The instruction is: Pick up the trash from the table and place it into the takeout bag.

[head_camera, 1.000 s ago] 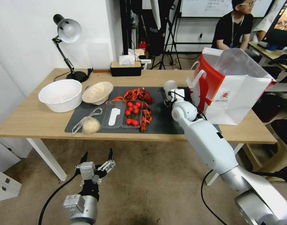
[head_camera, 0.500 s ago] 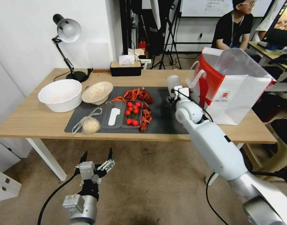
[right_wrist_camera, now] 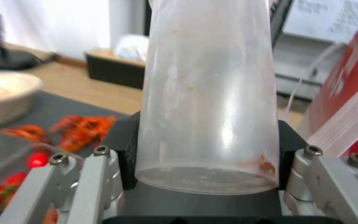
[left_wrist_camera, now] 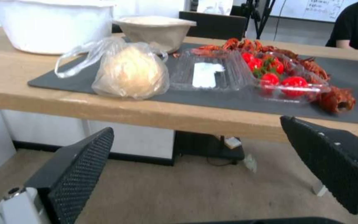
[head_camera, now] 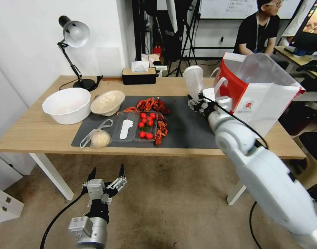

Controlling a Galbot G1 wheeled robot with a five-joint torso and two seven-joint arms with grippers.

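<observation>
My right gripper [head_camera: 199,101] is shut on a clear plastic cup [head_camera: 194,81], held upright in the air above the dark mat, just left of the takeout bag [head_camera: 258,100]. The right wrist view has the cup [right_wrist_camera: 208,93] standing between the jaws, with the bag's red side [right_wrist_camera: 353,93] close beside it. On the table [head_camera: 34,131] lie a beige bowl [head_camera: 107,102], a clear plastic bag with a beige lump [head_camera: 99,138] [left_wrist_camera: 131,73], and red shell scraps [head_camera: 153,103]. My left gripper [head_camera: 108,176] hangs open below the table's front edge, over the floor.
A big white bowl [head_camera: 66,105] and a desk lamp [head_camera: 73,34] stand at the table's left, a black tissue box [head_camera: 139,74] at the back. A clear tray with red tomatoes [head_camera: 137,126] lies mid-mat. The mat between the shell scraps and bag is bare.
The right gripper has lifted the clear cup off the mat and carried it up and to the right, closer to the takeout bag. The left arm has stayed still.
</observation>
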